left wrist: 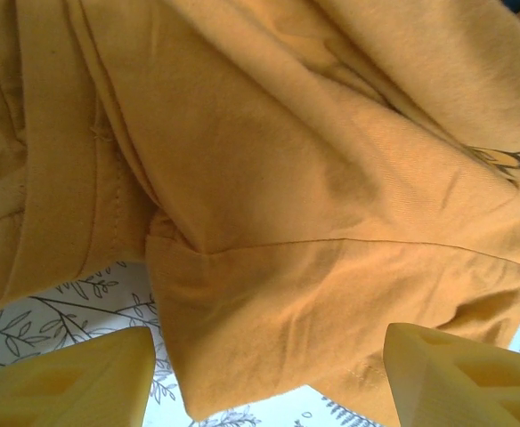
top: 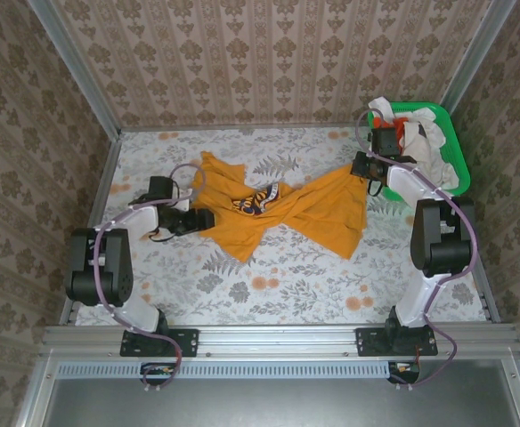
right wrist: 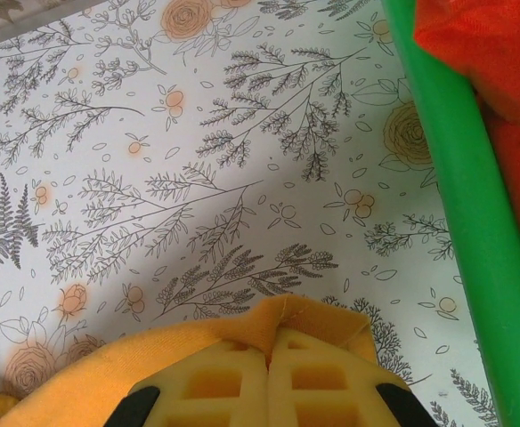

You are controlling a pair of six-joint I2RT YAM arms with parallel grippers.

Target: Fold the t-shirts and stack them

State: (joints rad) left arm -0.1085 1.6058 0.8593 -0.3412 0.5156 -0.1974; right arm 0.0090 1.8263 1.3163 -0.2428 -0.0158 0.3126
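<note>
The right tool [right wrist: 269, 356] is seen clenched, its two yellow fingers [right wrist: 215, 382] pressed together on a hemmed corner of the large mustard-orange cloth t-shirt [right wrist: 318, 313], and this corner is held near the rim of the green plastic basket [right wrist: 460, 222]. The left tool [left wrist: 264, 365] is released, its yellow fingers [left wrist: 82, 378] spread wide, and a folded, seamed edge of the same garment [left wrist: 287, 196] is found between and ahead of them. From above, the mustard-orange t-shirt [top: 309, 209] is shown stretched slantwise across the floral-patterned counter [top: 269, 276], from the left tool [top: 187, 222] to the right tool [top: 364, 167]. It is twisted and bunched at the middle, where a small dark-and-white print [top: 255, 200] is turned up, and it is fanned out into a broad panel towards the right. Inside the basket [top: 451, 124], at the far right corner of the counter, a crumpled red-orange t-shirt [top: 411, 129] is heaped with white t-shirts [top: 434, 147], and the red-orange cloth [right wrist: 500, 71] is pressed against the basket wall.
</note>
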